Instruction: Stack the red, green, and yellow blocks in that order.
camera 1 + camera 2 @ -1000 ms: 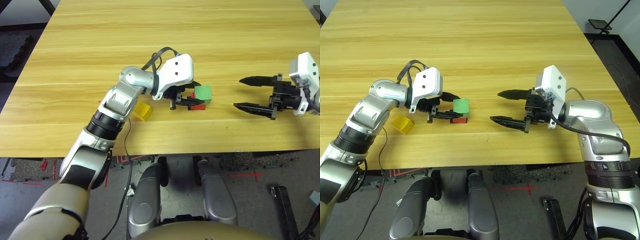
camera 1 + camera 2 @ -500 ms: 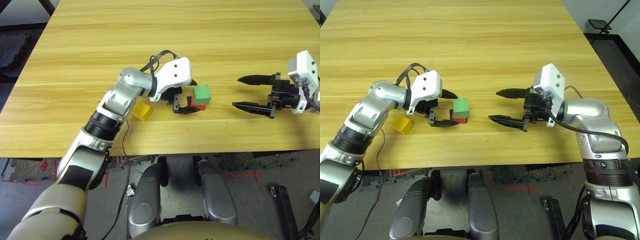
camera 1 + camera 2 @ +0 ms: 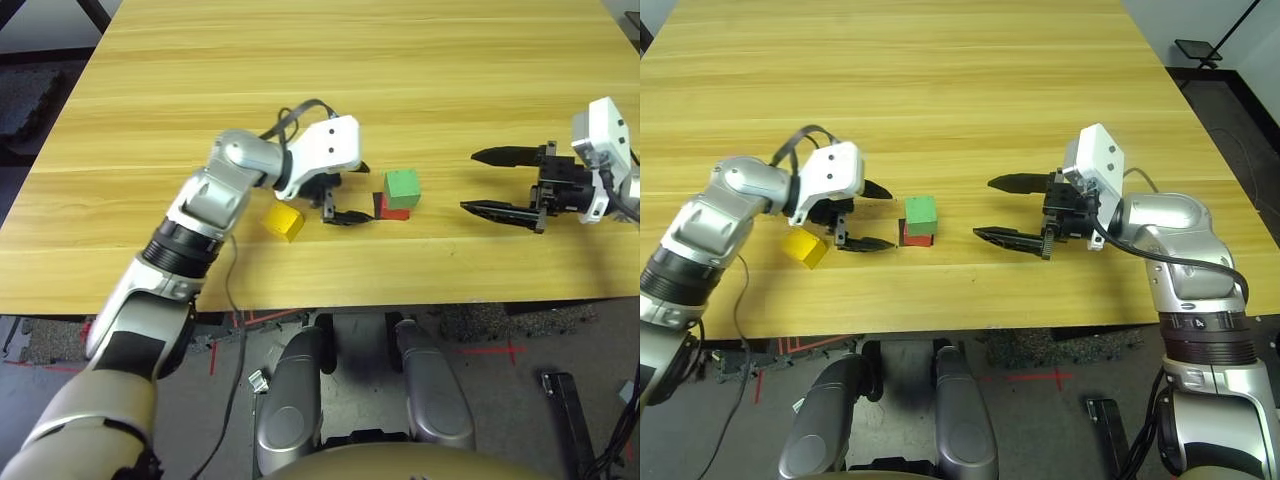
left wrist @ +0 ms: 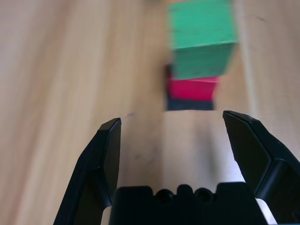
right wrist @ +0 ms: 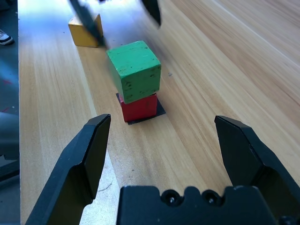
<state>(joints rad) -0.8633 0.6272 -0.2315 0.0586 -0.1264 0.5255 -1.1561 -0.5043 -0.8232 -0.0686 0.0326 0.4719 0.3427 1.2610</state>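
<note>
left of centre, stands open, empty: black two-fingered left gripper (image 3: 883, 217); yellow matte cube (image 3: 805, 248), lower left, probably light, rigid; best pinched by opposite side faces.

In the left eye view, the right arm behind its gripper (image 3: 500, 186) is running out past the picture's edge. The green block (image 3: 922, 216) is covering the top of the red block (image 3: 918, 240), near the tabletop's (image 3: 1040, 90) robot-side edge. The red block is hiding most of the black patch (image 5: 160, 111). In the right wrist view, the left gripper (image 5: 117, 18) is blurring, cut off, and overlapping the yellow block (image 5: 85, 33).
</note>
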